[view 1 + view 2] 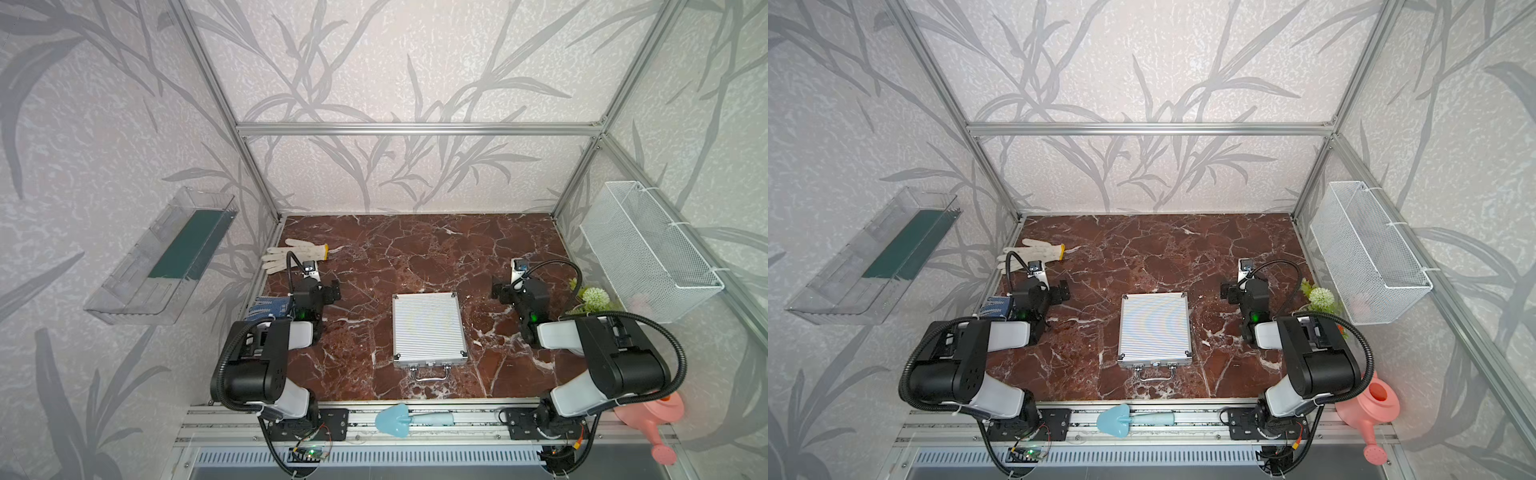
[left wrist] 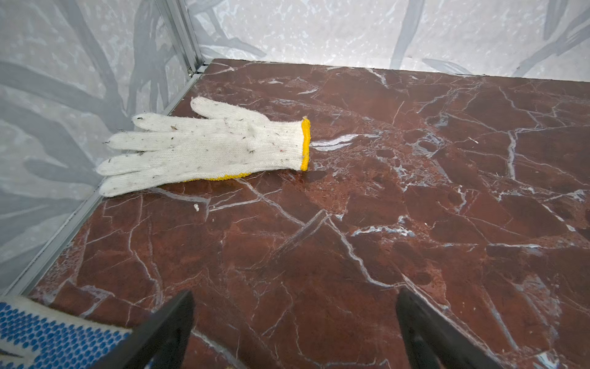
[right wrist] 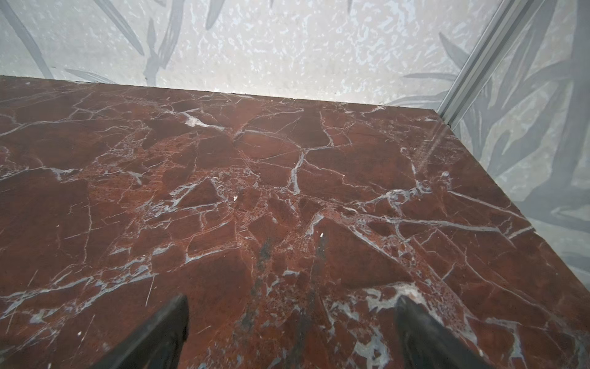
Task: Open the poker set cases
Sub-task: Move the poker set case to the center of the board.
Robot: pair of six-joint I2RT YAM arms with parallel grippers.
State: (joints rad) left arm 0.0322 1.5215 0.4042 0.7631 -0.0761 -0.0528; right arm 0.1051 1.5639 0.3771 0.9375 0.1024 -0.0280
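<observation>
One silver ribbed poker set case (image 1: 429, 328) (image 1: 1155, 328) lies flat and closed in the middle of the red marble table (image 1: 415, 249), in both top views. Its handle (image 1: 432, 374) and latches face the front edge. My left gripper (image 1: 331, 291) (image 2: 295, 300) hovers to the left of the case, open, with nothing between its fingers. My right gripper (image 1: 500, 291) (image 3: 292, 303) hovers to the right of the case, open and empty too. Neither wrist view shows the case.
A white knit glove (image 1: 295, 253) (image 2: 204, 147) lies at the back left; a blue-dotted glove (image 1: 268, 307) (image 2: 48, 338) sits by the left arm. A green plant (image 1: 592, 297), mesh basket (image 1: 648, 249), clear wall tray (image 1: 162, 257), blue trowel (image 1: 411, 419) and pink watering can (image 1: 656, 419) ring the table.
</observation>
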